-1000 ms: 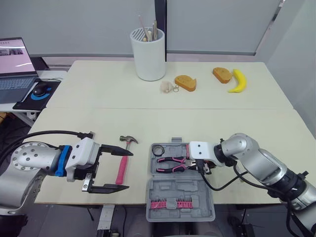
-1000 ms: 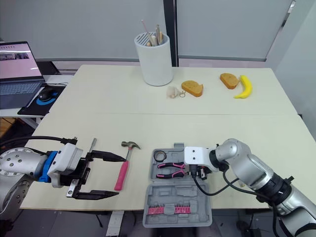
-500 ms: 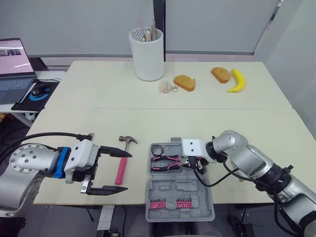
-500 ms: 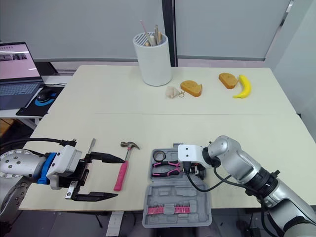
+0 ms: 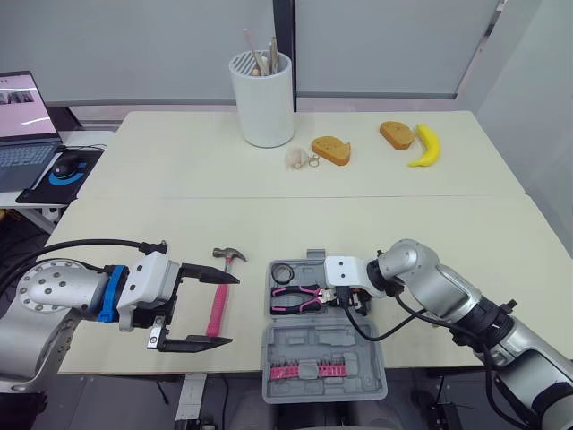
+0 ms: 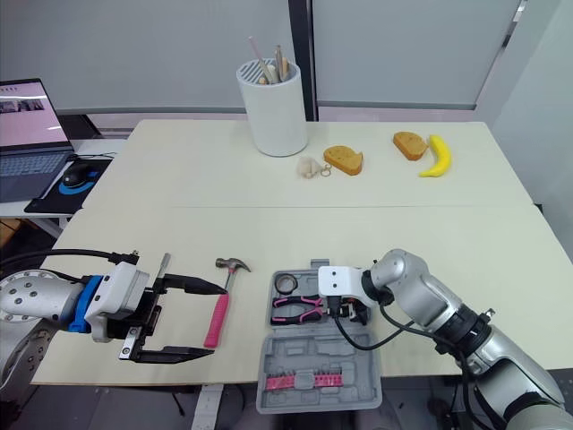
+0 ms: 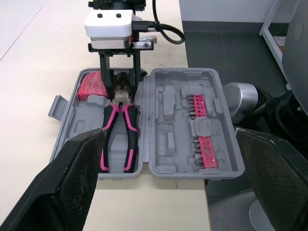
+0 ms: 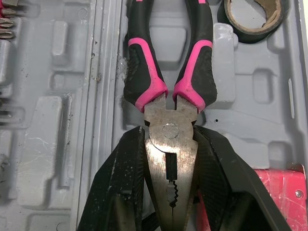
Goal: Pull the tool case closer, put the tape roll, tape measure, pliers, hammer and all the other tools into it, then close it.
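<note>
The open case [image 5: 328,348] lies beneath the right gripper [image 5: 341,300]. The hammer [image 5: 218,301] lies by the fingertips of the left gripper [image 5: 230,310], whose fingers are spread wide and hold nothing. The right gripper clamps the metal head of the pliers [image 8: 169,91], which rest in the case. The tape roll [image 5: 285,272] sits in the case just past the pliers' handles.

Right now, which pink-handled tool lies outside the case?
The hammer: it lies on the table beside the open left pincer, while the pliers lie inside the case, held by the right pincer.
</note>
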